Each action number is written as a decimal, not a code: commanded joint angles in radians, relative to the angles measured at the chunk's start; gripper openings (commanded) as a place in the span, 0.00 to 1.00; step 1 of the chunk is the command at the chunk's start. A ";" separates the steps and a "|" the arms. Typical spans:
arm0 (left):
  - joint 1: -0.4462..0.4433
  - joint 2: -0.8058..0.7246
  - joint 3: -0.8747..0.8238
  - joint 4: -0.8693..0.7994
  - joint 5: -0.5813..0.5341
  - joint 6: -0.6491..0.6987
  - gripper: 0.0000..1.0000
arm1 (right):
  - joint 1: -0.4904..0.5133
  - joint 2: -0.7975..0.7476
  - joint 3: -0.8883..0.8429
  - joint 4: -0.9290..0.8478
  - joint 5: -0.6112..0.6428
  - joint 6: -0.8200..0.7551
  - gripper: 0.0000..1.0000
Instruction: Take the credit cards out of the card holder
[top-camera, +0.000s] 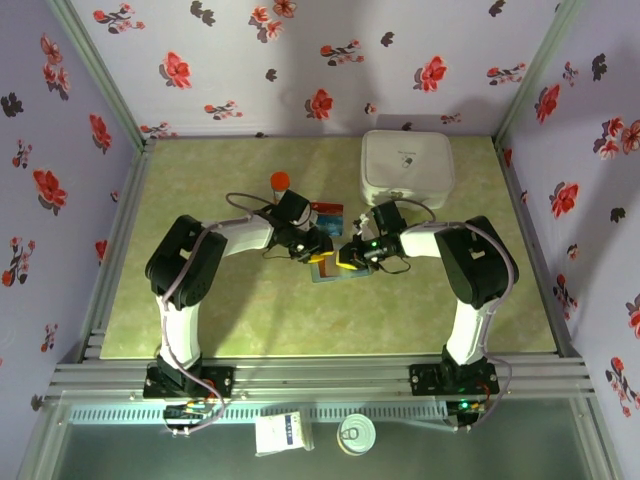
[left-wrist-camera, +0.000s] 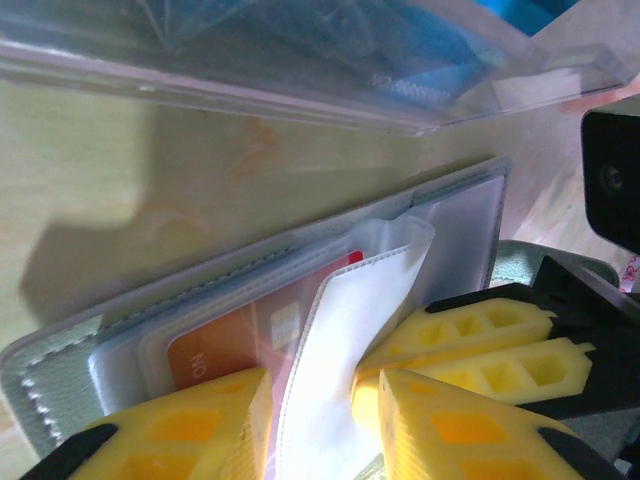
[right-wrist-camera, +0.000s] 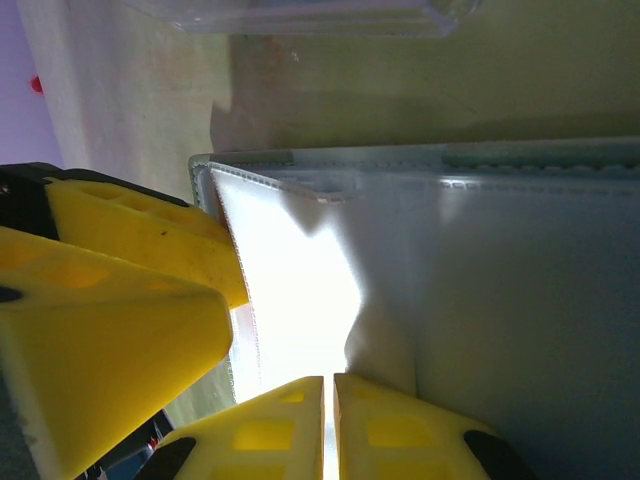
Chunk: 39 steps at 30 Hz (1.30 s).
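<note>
Right, out on the left stands the orange-capped bottle (top-camera: 280, 182), just far of the left arm's wrist. Next along, the left gripper (left-wrist-camera: 312, 400) hangs low over the card holder (left-wrist-camera: 45, 385). The holder lies open on the green table (top-camera: 260, 320), about mid-table and squarely between the two grippers. The left gripper's yellow fingers (left-wrist-camera: 190, 430) stand a narrow way apart, one on either side of a clear sleeve (left-wrist-camera: 345, 320) that lifts off the holder. Whether they actually press the sleeve, I cannot tell. Beside the left finger, an orange-red credit card (left-wrist-camera: 225, 350) sits tucked in a pocket of the holder, with only part of it showing. Just far of the holder lies a clear plastic box (left-wrist-camera: 250, 70) with something blue inside it.

On to the right, the right gripper (right-wrist-camera: 328, 385) reaches in from the right side. Its fingers are all but together, nipping the edge of that same clear sleeve and holding it up off the grey-blue panel. The two grippers sit just beside each other. At the far right, apart from the holder, rests the white zip case (top-camera: 407, 168).
</note>
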 joint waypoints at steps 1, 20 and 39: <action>-0.008 0.031 0.003 0.032 0.026 -0.024 0.30 | -0.006 0.028 -0.037 -0.027 0.028 0.003 0.13; -0.015 -0.022 -0.025 0.163 0.078 -0.092 0.24 | -0.015 -0.249 0.036 -0.261 0.179 0.006 0.20; -0.108 0.129 0.187 0.101 0.091 -0.093 0.50 | -0.128 -0.411 0.133 -0.641 0.521 -0.125 0.33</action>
